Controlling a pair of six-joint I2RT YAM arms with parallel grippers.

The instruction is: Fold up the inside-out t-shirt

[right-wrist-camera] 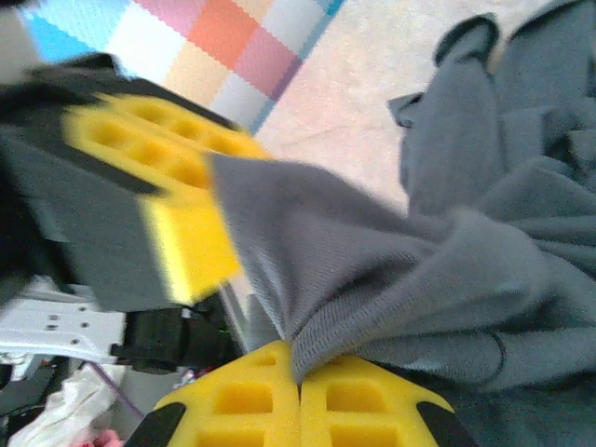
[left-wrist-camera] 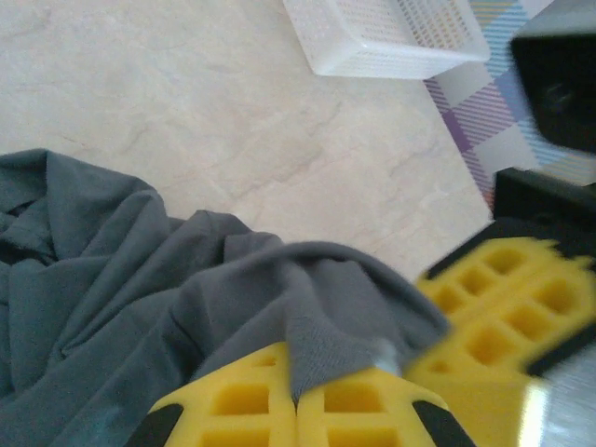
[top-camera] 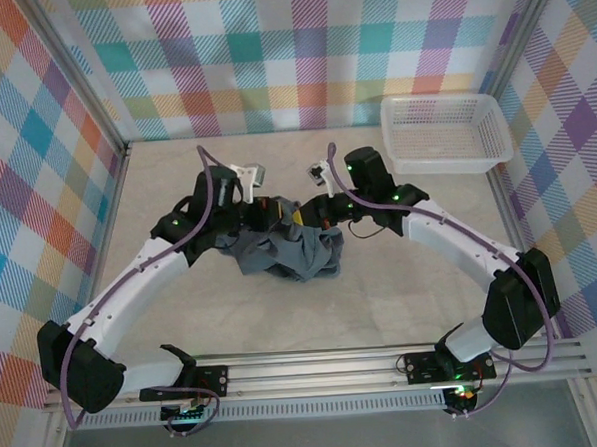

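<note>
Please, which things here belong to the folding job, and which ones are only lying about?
Belong to the job:
- t-shirt
- left gripper, shut on it
- right gripper, shut on it

Only lying about:
- white mesh basket, far right, apart from the t-shirt

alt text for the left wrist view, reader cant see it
The left gripper, yellow and closed at the bottom edge, pinches a fold of the dark grey t-shirt, bunched to the left on the pale table. The right gripper, blurred, meets the same fold at right; a white mesh basket sits at top.
</note>
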